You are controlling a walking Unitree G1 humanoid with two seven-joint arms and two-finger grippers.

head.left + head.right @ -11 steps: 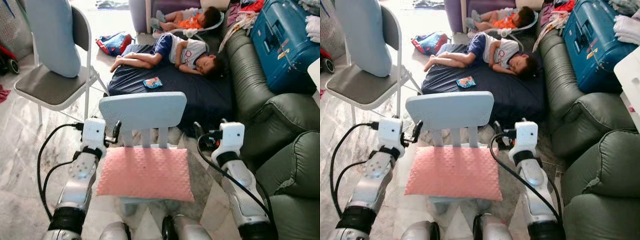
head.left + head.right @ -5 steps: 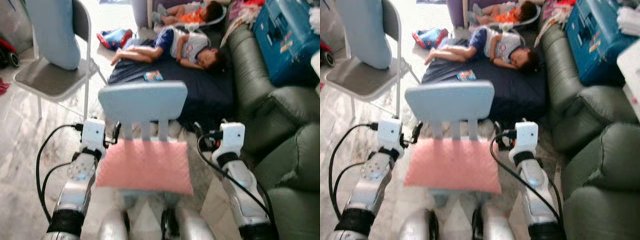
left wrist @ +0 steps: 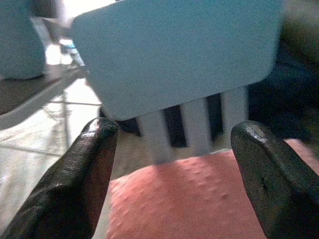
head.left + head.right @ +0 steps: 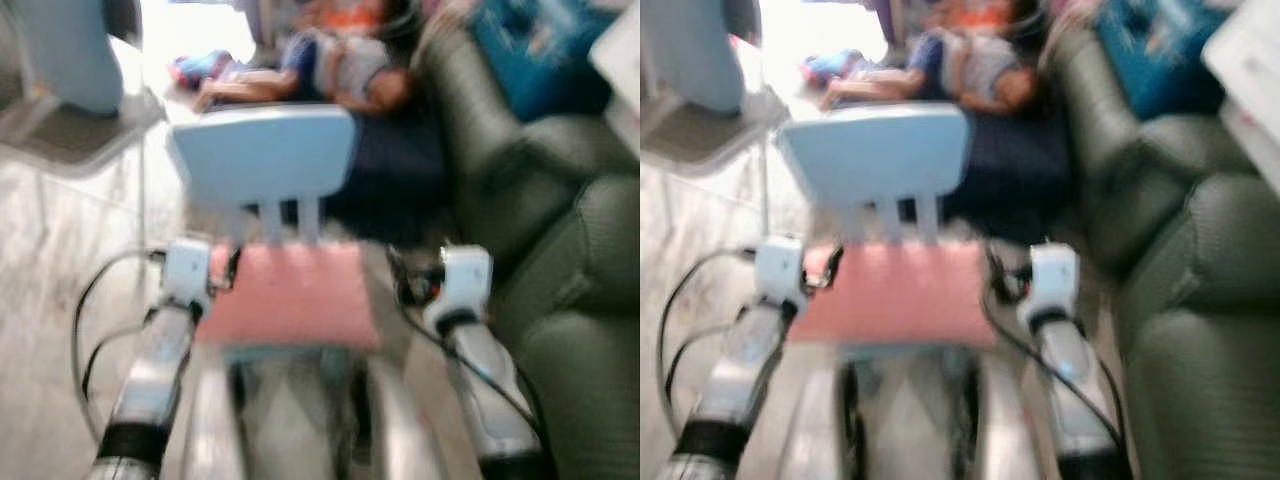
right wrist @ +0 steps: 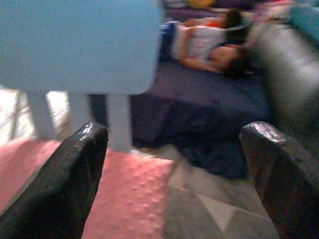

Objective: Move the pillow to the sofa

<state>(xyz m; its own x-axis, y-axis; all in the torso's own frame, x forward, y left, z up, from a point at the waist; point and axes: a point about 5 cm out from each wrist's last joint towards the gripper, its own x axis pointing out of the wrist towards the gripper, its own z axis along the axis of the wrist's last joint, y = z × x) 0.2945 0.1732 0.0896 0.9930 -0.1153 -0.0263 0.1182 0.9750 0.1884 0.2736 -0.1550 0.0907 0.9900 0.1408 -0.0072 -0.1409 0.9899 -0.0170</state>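
1. Left eye view, badly blurred: the pink pillow (image 4: 288,295) lies flat on the seat of a small pale blue chair (image 4: 262,155), right in front of the robot. The left end effector (image 4: 232,268) sits just beside the pillow's left edge and the right end effector (image 4: 402,282) just beside its right edge. The dark green sofa (image 4: 560,250) runs down the right side, near the chair. A grey folding chair (image 4: 70,125) stands off to the left with pale tiled floor (image 4: 50,250) open between.

2. Right eye view: the same scene. Beyond the chair back a dark blue mattress (image 4: 1010,165) lies on the floor with a person (image 4: 940,70) stretched on it, close against the sofa. A blue case (image 4: 1140,60) rests on the sofa further back. No writing can be read through the blur.

3. Left wrist view: closer and sharper. The two black fingers (image 3: 89,174) are spread wide, released, holding nothing. Between them show the pillow's bumpy pink corner and the chair's slatted back, which the head views barely resolve.

4. Right wrist view: this end effector is also released, fingers (image 5: 70,174) far apart. The pillow's near corner lies beside one finger, bare floor beside the other, the mattress past that.
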